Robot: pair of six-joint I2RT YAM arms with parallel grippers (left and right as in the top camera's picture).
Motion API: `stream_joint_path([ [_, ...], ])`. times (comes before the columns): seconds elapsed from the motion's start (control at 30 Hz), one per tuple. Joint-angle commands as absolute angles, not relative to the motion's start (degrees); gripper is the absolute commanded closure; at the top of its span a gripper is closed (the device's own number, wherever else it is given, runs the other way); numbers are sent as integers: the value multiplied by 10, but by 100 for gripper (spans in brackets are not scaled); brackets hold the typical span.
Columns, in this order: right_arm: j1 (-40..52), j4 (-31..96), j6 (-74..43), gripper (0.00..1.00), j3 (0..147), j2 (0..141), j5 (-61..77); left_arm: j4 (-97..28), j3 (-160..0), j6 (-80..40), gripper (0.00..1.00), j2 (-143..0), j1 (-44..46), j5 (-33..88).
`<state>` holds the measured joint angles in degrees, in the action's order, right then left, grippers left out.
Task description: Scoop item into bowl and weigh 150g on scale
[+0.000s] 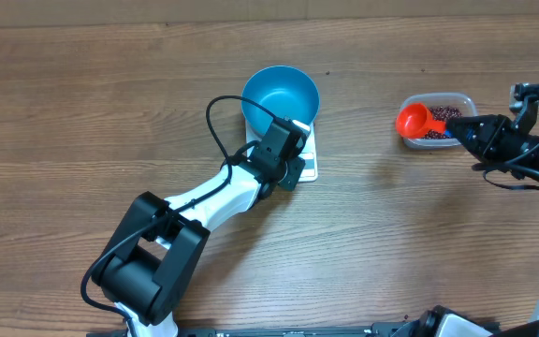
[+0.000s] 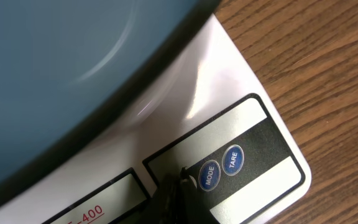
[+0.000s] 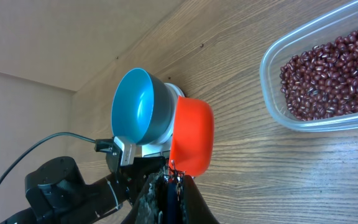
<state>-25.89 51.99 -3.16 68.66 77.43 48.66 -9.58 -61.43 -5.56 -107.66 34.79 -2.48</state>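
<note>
Just ahead of the pressed-together left fingers [image 2: 169, 198] sits the MODE button [image 2: 208, 175] on the scale [image 2: 229, 87], bowl [image 2: 55, 74] beyond. Right fingers [image 3: 165, 194] pinch red scoop [image 3: 191, 134].

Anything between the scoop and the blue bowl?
Nothing visible: bare table lies between the red scoop and the blue bowl. The left gripper is over the scale at the bowl's near side, off that line.

You've got a wood-grain tabletop [image 1: 82, 112] under everything. A clear rounded-rectangular tub [image 1: 467, 97] sits toward its right side. The red scoop [image 1: 412, 120] is at the tub's left end, with its cup overlapping the rim and its handle running right across the tub. In the right wrist view you see the cup from outside, tub to its right, and a beige wall [image 3: 30, 37] past the tabletop's edge.
</note>
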Motion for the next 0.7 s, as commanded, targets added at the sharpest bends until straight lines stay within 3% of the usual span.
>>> stream_joint_path([
  [0.0, -261, 518, -27, 96, 701, 772, 494, -96, -611, -53, 95, -1087, 349, -34],
  [0.67, -261, 522, -27, 96, 701, 772, 494, -99, -611, -51, 95, -1129, 349, -30],
])
